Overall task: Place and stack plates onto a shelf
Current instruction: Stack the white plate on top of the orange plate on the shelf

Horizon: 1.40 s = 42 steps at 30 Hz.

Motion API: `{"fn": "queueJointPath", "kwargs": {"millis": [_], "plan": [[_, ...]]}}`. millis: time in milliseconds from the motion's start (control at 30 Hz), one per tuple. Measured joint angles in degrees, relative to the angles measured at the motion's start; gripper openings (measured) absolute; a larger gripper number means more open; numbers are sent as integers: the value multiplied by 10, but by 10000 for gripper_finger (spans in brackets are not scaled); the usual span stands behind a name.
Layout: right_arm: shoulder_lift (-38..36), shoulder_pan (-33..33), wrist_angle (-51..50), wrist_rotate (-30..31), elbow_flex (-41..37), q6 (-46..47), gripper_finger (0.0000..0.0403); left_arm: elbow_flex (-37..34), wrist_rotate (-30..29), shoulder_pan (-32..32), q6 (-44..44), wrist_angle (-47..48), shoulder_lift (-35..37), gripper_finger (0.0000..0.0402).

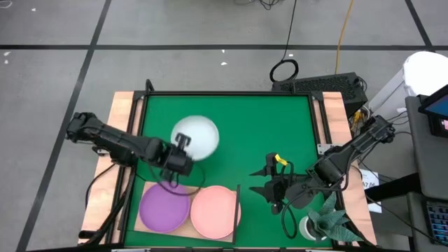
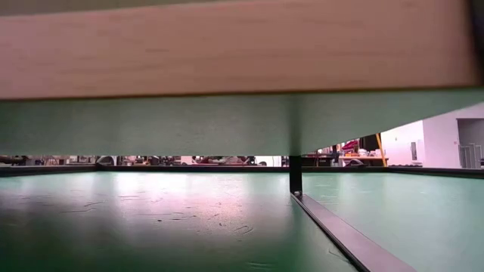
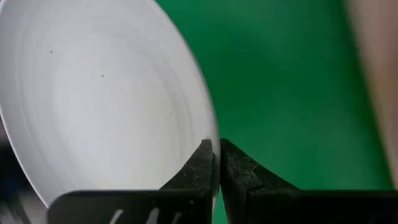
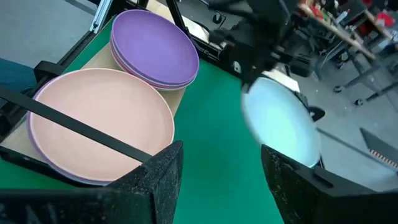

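A pale mint/white plate (image 1: 197,136) is held above the green mat by my left gripper (image 1: 180,148), which is shut on its rim; it also shows in the left wrist view (image 3: 93,93) and, blurred, in the right wrist view (image 4: 283,124). On the light-wood shelf (image 1: 185,227) at the near edge a purple plate stack (image 1: 164,208) lies flat beside a salmon pink stack (image 1: 215,212). My right gripper (image 1: 269,183) is open over the mat, right of the shelf, touching nothing. My left gripper pinches the white plate's rim (image 3: 210,134) between its two fingers, one finger (image 3: 198,168) on the inner face and the other on the back. The plate is lifted clear of the mat and tilted, standing out beyond the fingertips.
A thin dark upright edge piece (image 1: 239,203) stands at the shelf's right end. A small potted plant (image 1: 323,222) sits at the table's near right corner. The green mat (image 1: 259,126) has a black frame around it. In the low view the shelf's board (image 2: 227,45) fills the top.
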<state>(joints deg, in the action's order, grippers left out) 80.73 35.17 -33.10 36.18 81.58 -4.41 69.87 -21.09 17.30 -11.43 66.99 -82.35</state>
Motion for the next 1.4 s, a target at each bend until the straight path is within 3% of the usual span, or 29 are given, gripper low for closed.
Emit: {"fn": "queueJointPath", "kwargs": {"millis": [133,367,700,1000,1267,1400], "plan": [[1,-3,51,0,-30,-43,196,2,18,54,-105,2,0,11],[0,-10,152,-10,-63,-102,196,2,17,122,-202,1,0,19],[32,-67,251,-194,-88,-114,192,3,15,164,-268,-41,0,23],[73,-108,245,-286,-88,-113,142,3,15,192,-289,-75,11,25],[73,-111,214,-290,-88,-113,105,3,19,216,-351,-156,11,25],[70,-108,217,-290,-88,-117,95,3,67,223,-351,-175,11,25]]}}
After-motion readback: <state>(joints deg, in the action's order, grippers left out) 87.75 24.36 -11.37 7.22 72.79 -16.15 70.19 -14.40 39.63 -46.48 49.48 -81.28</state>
